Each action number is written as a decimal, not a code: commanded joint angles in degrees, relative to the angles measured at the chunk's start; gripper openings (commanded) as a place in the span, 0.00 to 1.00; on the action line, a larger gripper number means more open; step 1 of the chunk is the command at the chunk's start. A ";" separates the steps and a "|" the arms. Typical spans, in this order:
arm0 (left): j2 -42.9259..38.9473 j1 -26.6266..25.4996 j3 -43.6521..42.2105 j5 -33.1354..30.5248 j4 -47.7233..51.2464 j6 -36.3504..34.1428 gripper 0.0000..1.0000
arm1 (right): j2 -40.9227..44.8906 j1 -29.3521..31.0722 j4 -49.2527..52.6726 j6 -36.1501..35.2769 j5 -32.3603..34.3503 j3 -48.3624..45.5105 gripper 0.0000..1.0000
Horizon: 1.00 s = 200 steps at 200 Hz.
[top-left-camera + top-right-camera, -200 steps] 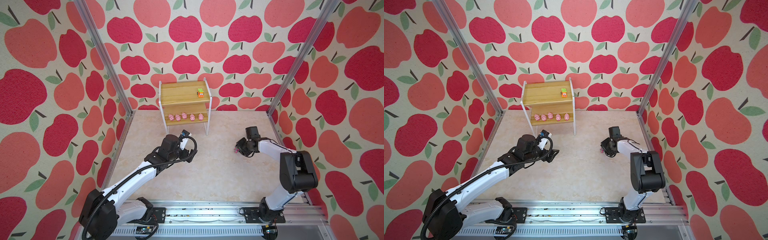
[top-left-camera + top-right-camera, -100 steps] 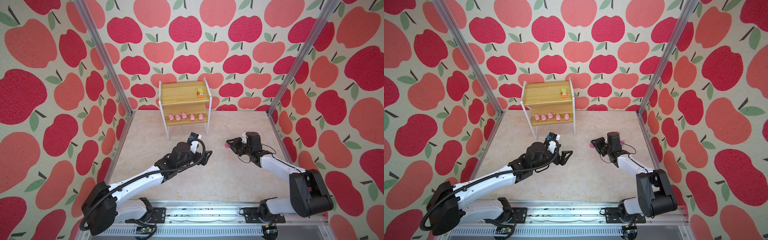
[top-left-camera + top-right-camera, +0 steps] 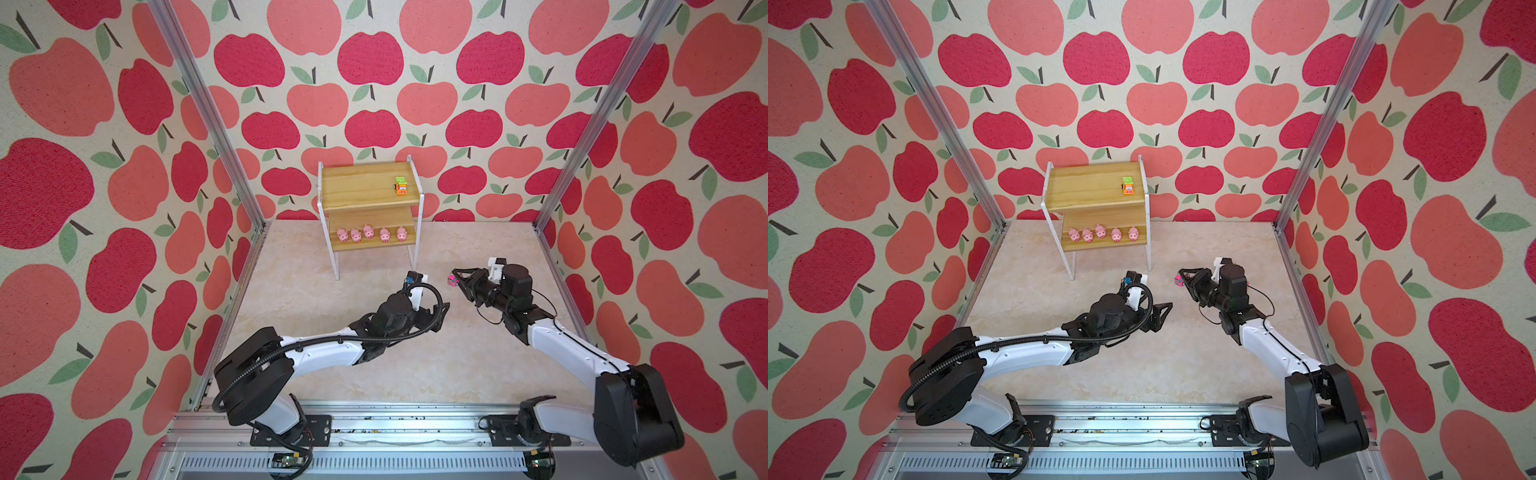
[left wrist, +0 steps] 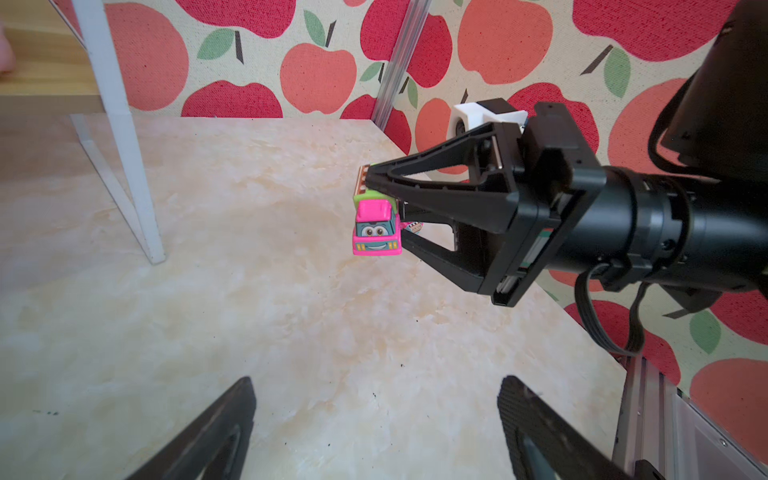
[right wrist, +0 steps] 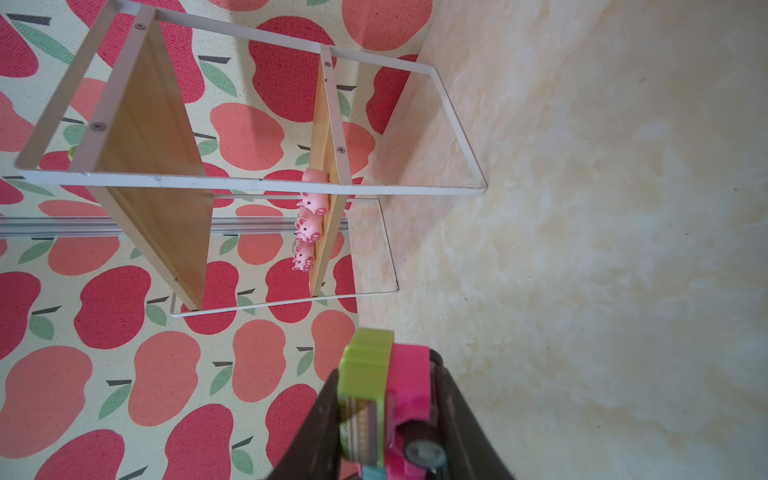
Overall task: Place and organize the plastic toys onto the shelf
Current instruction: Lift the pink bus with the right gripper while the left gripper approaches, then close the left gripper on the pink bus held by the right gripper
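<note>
Pale, marble-look laminate covers the bench [image 3: 374, 374]. At its far edge, against the apple-print wall, stands the shelf [image 3: 361, 195]: two light wooden boards in a thin white frame, with its open front facing both arms so either can reach in.

The left tool [image 4: 374, 419] hangs well above the middle of the bench, its fingers spread wide with nothing between them. It points toward the other arm, which I read as a reach to take the truck held there.

The right tool [image 3: 456, 281] is raised off the bench, near the shelf's front right leg, and is clamped on the pink truck [image 4: 376, 226]. It grips the truck around the green rear part, so the smiling cab sticks out past the fingertips. That hold probably leaves the front free for the left tool to take hold of.

An orange-and-green truck [image 3: 401, 185] sits at the right end of the top board. The five pigs [image 3: 370, 233] stand in a row along the front of the lower board. With trucks above and pigs below, the pink truck most likely belongs on the top board beside the other truck. No other trucks show in any view.
</note>
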<state>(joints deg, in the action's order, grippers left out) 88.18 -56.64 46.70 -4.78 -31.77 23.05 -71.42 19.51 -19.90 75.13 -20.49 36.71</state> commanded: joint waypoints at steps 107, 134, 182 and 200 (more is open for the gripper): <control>10.18 1.99 9.25 3.65 -12.96 -7.27 0.75 | 6.88 0.61 0.68 1.45 -1.75 -1.94 0.29; 11.50 3.07 10.72 5.79 -13.41 -7.14 0.70 | 7.76 0.60 1.00 1.43 -1.80 -2.53 0.29; 14.43 3.73 13.35 8.98 -14.47 -6.20 0.62 | 8.88 0.62 1.88 1.34 -1.80 -2.54 0.30; 15.49 3.73 14.70 10.18 -14.35 -5.68 0.59 | 9.15 0.59 2.06 1.34 -1.61 -2.58 0.30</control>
<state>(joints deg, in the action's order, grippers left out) 101.78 -52.99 58.57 2.28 -43.83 17.02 -63.70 19.51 -19.03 76.23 -21.56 34.85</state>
